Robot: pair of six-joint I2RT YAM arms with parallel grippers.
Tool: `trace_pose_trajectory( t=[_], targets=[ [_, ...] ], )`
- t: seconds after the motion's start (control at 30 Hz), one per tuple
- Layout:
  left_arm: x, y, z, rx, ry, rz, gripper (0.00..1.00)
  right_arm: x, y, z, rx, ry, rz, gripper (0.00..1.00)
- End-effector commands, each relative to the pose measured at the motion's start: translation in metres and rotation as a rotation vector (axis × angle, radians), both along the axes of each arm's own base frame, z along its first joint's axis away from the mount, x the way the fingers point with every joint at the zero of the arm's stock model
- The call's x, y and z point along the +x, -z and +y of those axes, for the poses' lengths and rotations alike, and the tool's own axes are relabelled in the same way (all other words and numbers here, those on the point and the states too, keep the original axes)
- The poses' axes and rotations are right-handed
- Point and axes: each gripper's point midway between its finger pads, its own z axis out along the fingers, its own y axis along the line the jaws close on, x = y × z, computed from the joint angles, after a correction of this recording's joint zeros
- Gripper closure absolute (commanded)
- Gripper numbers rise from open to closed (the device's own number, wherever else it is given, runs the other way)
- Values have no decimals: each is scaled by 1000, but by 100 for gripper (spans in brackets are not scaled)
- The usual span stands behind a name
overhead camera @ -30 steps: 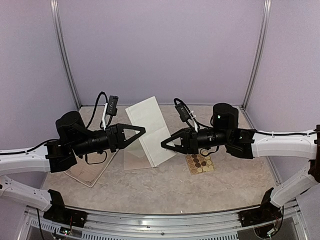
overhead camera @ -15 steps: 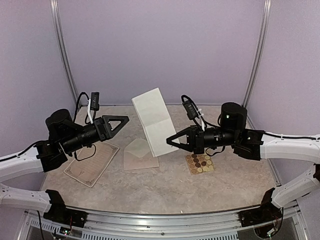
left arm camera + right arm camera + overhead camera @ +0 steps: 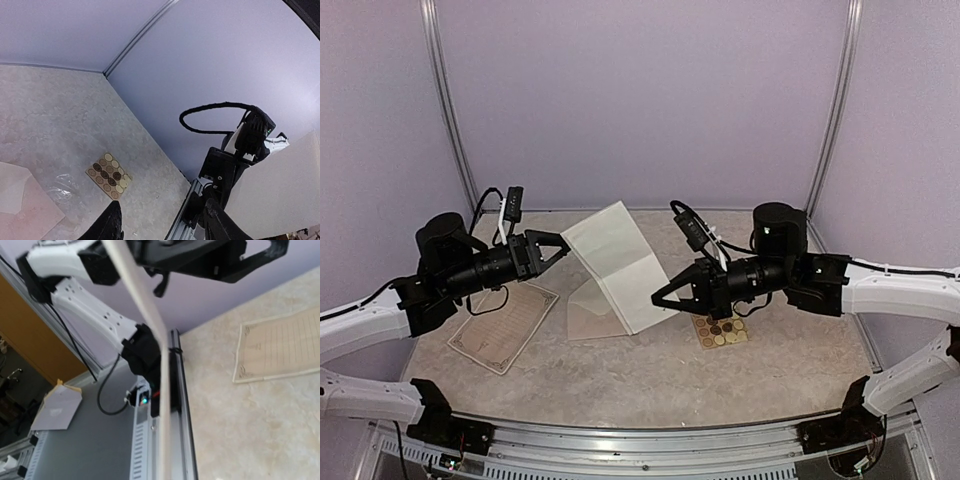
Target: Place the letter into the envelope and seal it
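Note:
The letter, a folded cream sheet, hangs tilted in the air above the table's middle. My right gripper is shut on its lower right edge. In the right wrist view the letter shows edge-on as a thin strip. My left gripper stands open just beside the sheet's upper left corner, with nothing between its fingers; the letter lies outside its right finger. The envelope lies flat on the table with its flap open, partly hidden behind the letter, and shows as the envelope in the left wrist view.
A tan lined sheet with a printed border lies at the left, under the left arm. A square card of round brown and yellow stickers lies at the right, under the right gripper. Purple walls close the table's back and sides.
My left gripper opened, let go of the letter and drew back to the left. My right gripper shut on the letter's lower right edge and now holds it alone.

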Motion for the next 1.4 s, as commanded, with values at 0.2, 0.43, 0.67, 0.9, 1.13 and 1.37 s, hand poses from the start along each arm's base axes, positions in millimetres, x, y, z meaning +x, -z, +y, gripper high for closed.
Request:
trace_pose_trajectory(
  t=[0.2, 0.43, 0.67, 0.9, 1.13, 1.37],
  targets=[
    [-65, -17, -72, 74, 378, -139, 44, -6, 7, 9, -44, -62, 12, 100],
    [-70, -4, -84, 91, 428, -120, 46, -8, 7, 11, -56, -70, 8, 100],
    [-78, -2, -93, 98, 480, -126, 66, -7, 9, 12, -68, -77, 6, 100],
    [-80, 2, -95, 99, 501, -122, 86, -4, 9, 12, -74, -49, -5, 100],
    [-76, 6, -92, 102, 461, -130, 100, 15, 6, 4, -88, 84, -31, 94],
    [-76, 0, -84, 85, 424, -151, 100, 52, -15, -33, 18, 289, 14, 38]
  ],
)
